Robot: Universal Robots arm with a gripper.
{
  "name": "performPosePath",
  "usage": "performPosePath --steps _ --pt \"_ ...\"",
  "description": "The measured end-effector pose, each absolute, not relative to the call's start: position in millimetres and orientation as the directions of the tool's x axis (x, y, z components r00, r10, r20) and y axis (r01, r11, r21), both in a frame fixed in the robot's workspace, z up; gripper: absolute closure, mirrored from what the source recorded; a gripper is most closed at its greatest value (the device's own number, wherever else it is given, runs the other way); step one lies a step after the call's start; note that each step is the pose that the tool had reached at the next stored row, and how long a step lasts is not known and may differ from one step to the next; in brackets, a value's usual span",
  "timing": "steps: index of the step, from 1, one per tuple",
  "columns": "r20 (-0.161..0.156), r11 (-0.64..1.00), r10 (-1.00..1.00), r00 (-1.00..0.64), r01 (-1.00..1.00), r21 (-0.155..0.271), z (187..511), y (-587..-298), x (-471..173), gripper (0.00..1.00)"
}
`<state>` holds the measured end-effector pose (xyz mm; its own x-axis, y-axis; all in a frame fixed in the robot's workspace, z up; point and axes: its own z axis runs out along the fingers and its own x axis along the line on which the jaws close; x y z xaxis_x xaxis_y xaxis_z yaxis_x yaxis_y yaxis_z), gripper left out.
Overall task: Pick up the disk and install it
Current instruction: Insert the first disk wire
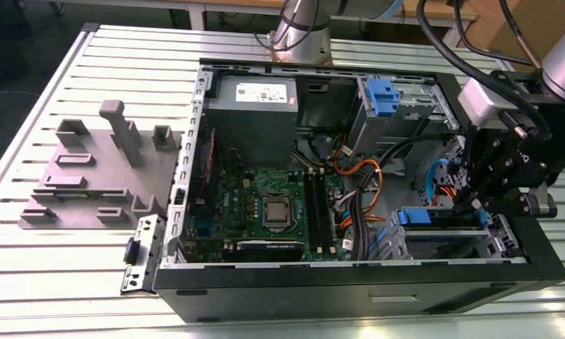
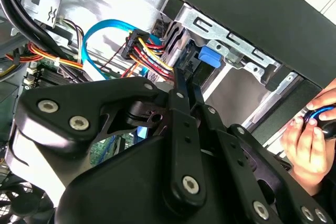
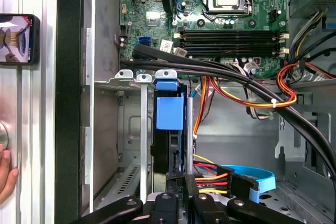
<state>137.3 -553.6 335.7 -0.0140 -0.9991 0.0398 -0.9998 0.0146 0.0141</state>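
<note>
Pinching disk [image 3: 168,153] w/ fingers [image 2: 177,95] narrow, clamped on it; holding it on edge in drive bay [image 3: 128,129] of PC case [image 1: 358,289], blue frame [image 3: 170,111] twd motherboard [image 3: 210,14].

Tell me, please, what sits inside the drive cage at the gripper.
The disk stands edge-on in the drive cage, its blue frame showing, with the gripper at its near end. Its label is hidden.

A slatted metal table [image 1: 37,261] carries an open computer case [image 1: 311,293]. A grey fixture [image 1: 85,176] sits beside the case.
</note>
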Motion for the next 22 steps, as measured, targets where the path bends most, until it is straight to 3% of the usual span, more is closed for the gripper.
performPosePath --steps 22 --pt "0.039 0.029 -0.999 -0.030 -0.999 -0.022 333.9 -553.6 129.9 0.83"
